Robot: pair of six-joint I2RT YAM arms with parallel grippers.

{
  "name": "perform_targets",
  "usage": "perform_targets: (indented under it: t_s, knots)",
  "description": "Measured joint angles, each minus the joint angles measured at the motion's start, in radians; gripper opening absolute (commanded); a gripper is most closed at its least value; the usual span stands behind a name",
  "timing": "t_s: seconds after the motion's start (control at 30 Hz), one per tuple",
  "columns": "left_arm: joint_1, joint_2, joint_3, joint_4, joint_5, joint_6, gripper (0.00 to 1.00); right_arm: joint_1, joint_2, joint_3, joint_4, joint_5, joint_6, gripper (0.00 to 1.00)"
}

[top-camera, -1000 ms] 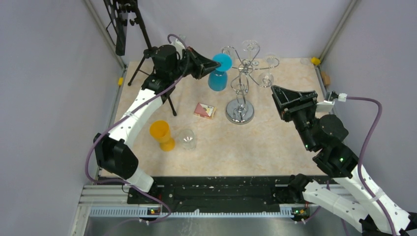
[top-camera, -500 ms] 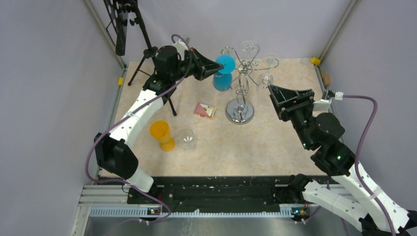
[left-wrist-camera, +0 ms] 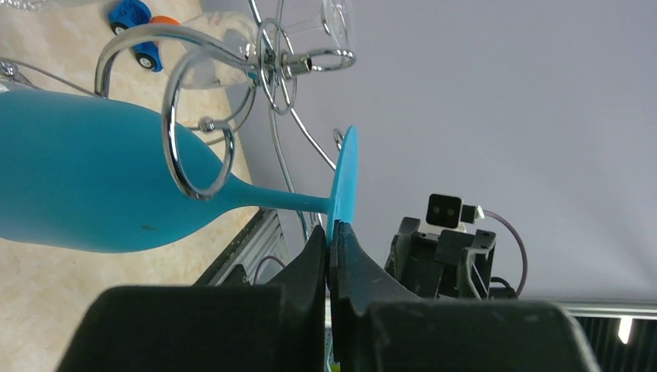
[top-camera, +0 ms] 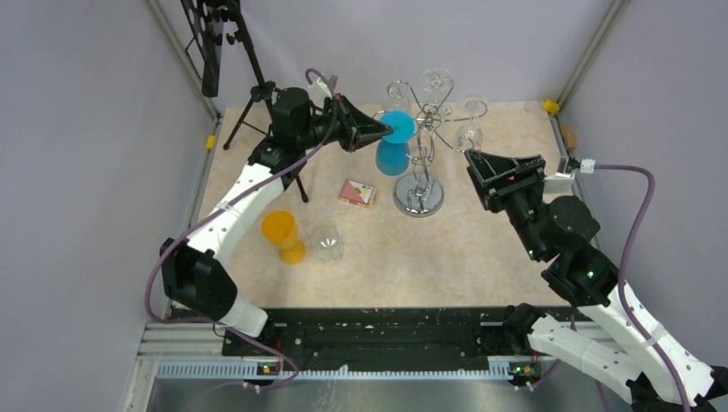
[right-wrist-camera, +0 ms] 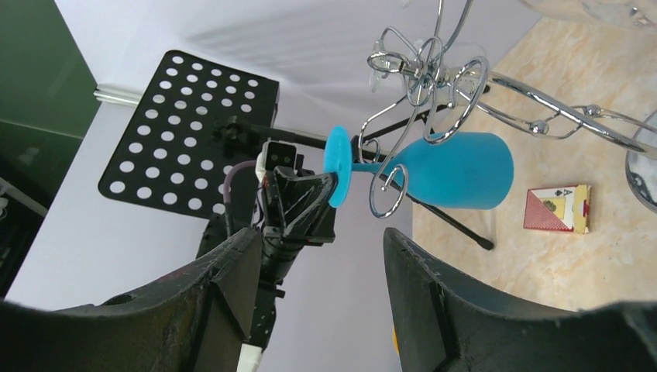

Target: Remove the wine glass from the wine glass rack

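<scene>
A blue wine glass (top-camera: pixel 393 153) hangs upside down at the left side of the chrome wine glass rack (top-camera: pixel 419 196). In the left wrist view a curled scroll arm (left-wrist-camera: pixel 197 132) passes in front of its bowl. My left gripper (top-camera: pixel 386 130) is shut on the rim of the glass's round foot (left-wrist-camera: pixel 345 178), coming in from the left. My right gripper (top-camera: pixel 477 180) hovers open just right of the rack with nothing between its fingers. The right wrist view shows the blue wine glass (right-wrist-camera: pixel 465 170) and the left gripper (right-wrist-camera: pixel 325 186) beyond the open jaws.
Clear glasses (top-camera: pixel 468 133) hang on the rack's other arms. A card box (top-camera: pixel 357 192) lies left of the rack's disc base. An orange cup (top-camera: pixel 283 234) and a tipped clear glass (top-camera: pixel 326 242) sit at the front left. A black tripod (top-camera: pixel 257 103) stands at the back left.
My left gripper has carried the blue glass mostly toward the front. My right gripper has barely moved, and its jaws have opened wider.
</scene>
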Motion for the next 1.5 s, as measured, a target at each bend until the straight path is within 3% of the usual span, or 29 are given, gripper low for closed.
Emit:
perform_targets:
  t_s: [0.5,0.77,0.93,1.5]
  knots:
    - [0.025,-0.236,-0.144,-0.066,0.058,0.01,0.0,0.0,0.0,-0.031,0.021,-0.038,0.016,0.63]
    - [0.039,-0.299,-0.179,-0.004,0.109,-0.069,0.0,0.0,0.024,-0.059,0.098,-0.103,0.016,0.75]
    - [0.056,-0.314,-0.179,0.082,0.123,-0.184,0.0,0.0,0.055,-0.083,0.187,-0.171,0.015,0.77]
    - [0.09,-0.357,-0.229,0.628,0.136,-0.725,0.0,0.0,0.192,-0.107,0.429,-0.359,0.014,0.76]
